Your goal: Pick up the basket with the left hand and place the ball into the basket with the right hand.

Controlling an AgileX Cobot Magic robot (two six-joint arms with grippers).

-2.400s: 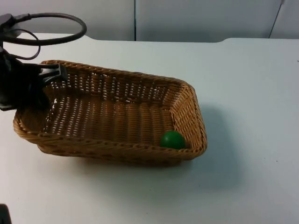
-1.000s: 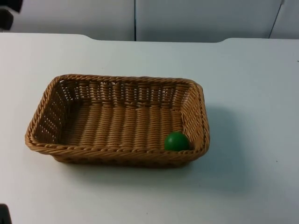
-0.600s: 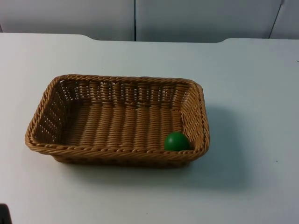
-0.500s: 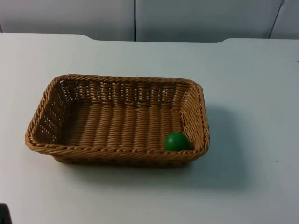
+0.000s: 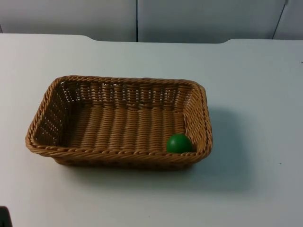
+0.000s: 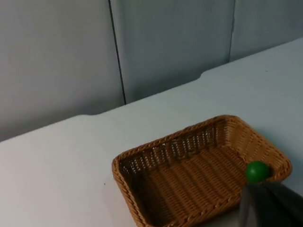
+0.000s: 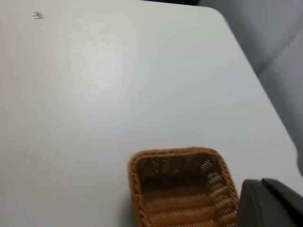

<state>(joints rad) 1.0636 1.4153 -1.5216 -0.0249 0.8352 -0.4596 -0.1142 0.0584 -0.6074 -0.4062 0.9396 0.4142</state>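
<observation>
The brown wicker basket (image 5: 118,80) rests flat on the white table, left of the middle in the top view. A green ball (image 5: 179,143) lies inside it, in the near right corner against the wall. My left gripper (image 6: 272,205) is pulled back high above the table and looks down on the basket (image 6: 165,142) and the ball (image 6: 257,171) from a distance. My right gripper (image 7: 270,203) is likewise raised and far off, with the basket (image 7: 170,152) small below it. Neither gripper touches anything.
The grey partition wall (image 5: 142,19) closes the table's far edge. White table top (image 5: 255,94) stretches around the basket on all sides. A small dark object (image 5: 4,218) sits at the near left corner of the top view.
The left gripper, which was holding the basket's left rim tilted up, let go and drew away out of the top view. The basket now lies flat; the ball stays inside.
</observation>
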